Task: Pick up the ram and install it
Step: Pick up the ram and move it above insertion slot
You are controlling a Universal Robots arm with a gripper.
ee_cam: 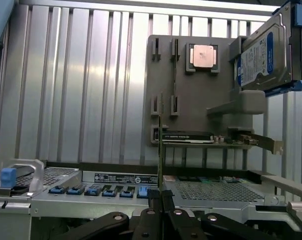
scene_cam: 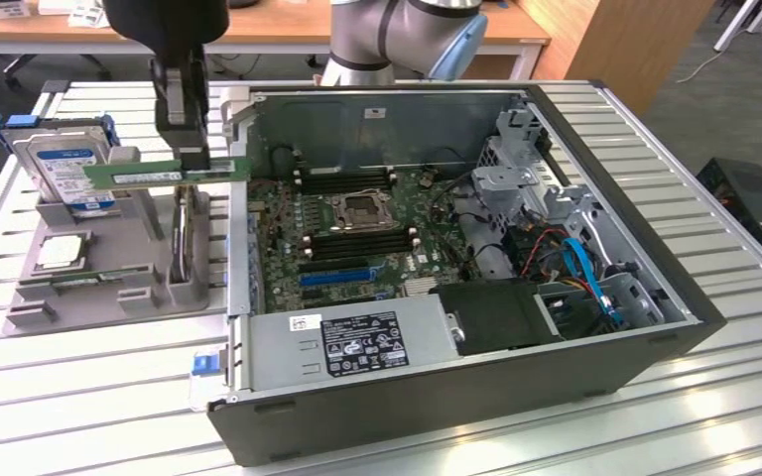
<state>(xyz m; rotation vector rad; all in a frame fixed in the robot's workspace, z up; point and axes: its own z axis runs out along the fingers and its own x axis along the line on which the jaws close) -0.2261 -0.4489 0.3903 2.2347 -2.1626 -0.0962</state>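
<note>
The ram (scene_cam: pixel 136 175), probably light, stiff and fragile, is clamped flat-faced in the gripper (scene_cam: pixel 195 162) at the case's (scene_cam: pixel 487 397) 10 o'clock.

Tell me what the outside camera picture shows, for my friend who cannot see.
A black robot gripper holds a long, thin green ram stick level above a grey plastic parts holder. To the exterior view's right lies an open black computer case showing its green motherboard, all on a slatted metal table.

Green ram (scene_cam: pixel 156 174), grey tray (scene_cam: pixel 116 297), blue-labelled hard drive (scene_cam: pixel 66 171), black case (scene_cam: pixel 487 397).
</note>
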